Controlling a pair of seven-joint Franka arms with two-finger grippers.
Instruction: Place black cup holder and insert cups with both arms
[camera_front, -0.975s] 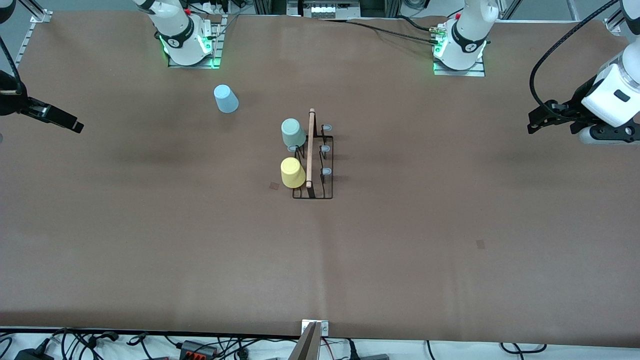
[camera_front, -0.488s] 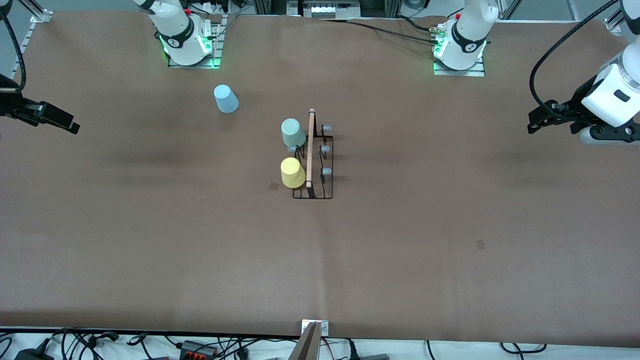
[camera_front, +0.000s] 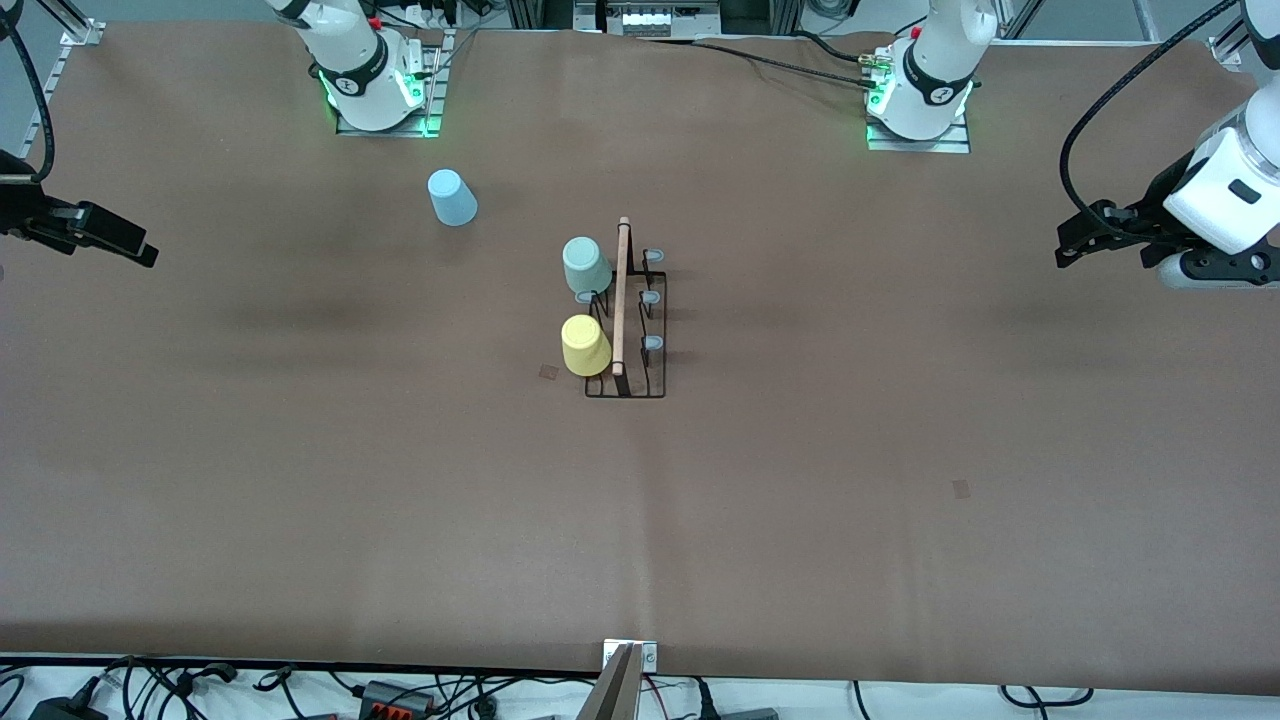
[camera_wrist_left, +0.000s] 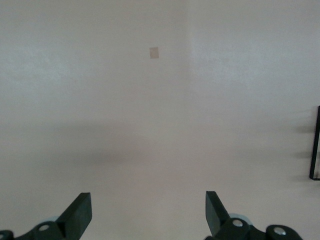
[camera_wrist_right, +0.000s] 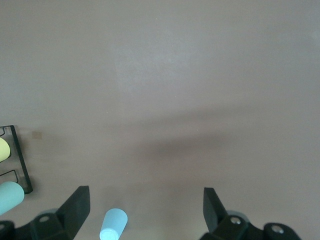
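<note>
blue cup (camera_front: 452, 197) light, slick, loose: pinch sides | left gripper (camera_wrist_left: 148, 212) open, empty | right gripper (camera_wrist_right: 146, 210) open, empty

The black cup holder (camera_front: 627, 325) carries the grey-green cup (camera_front: 585, 265) and yellow cup (camera_front: 585, 345); the light blue cup (camera_front: 452, 197) stands well apart, toward the right arm's end.

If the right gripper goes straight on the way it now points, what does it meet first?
Probably only bare table. The right gripper, open and empty, looks down at brown surface. The light blue cup lies between its fingers' line at the view's edge, so depth is unclear; the black cup holder sits off to one side.
</note>
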